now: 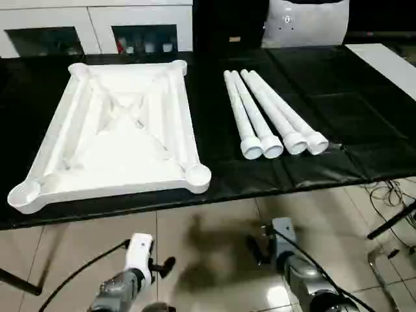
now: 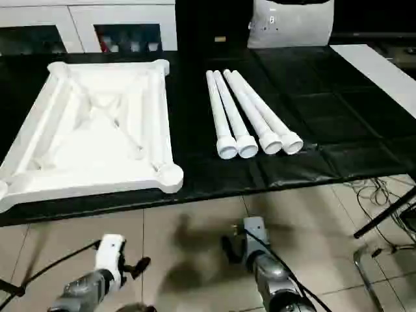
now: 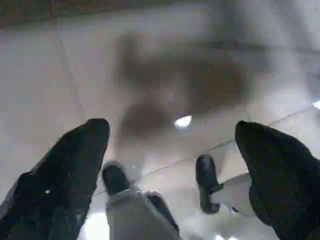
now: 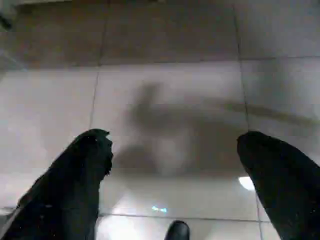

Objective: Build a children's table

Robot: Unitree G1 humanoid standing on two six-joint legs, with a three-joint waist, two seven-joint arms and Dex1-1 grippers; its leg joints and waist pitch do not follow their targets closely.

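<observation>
The children's table lies in parts on a black-covered table (image 1: 338, 117). The white tabletop (image 1: 117, 130) rests upside down at the left, X-ribs and round corner sockets facing up. To its right, four white tapered legs (image 1: 273, 117) lie side by side, wide ends toward me. Both arms hang low over the tiled floor, in front of the table's near edge. My left gripper (image 1: 156, 263) is below the tabletop's near right corner. In its wrist view the fingers (image 3: 75, 165) stand wide apart with nothing between them. My right gripper (image 1: 263, 242) is below the legs, its fingers (image 4: 75, 175) also spread and empty.
A white cabinet with glass doors (image 1: 97, 26) stands behind the table, and a pale grey object (image 1: 305, 23) sits at the back right. A white board (image 1: 390, 65) lies on the table's right end. Cables (image 1: 390, 195) and black stand legs (image 1: 390, 224) are on the floor at right.
</observation>
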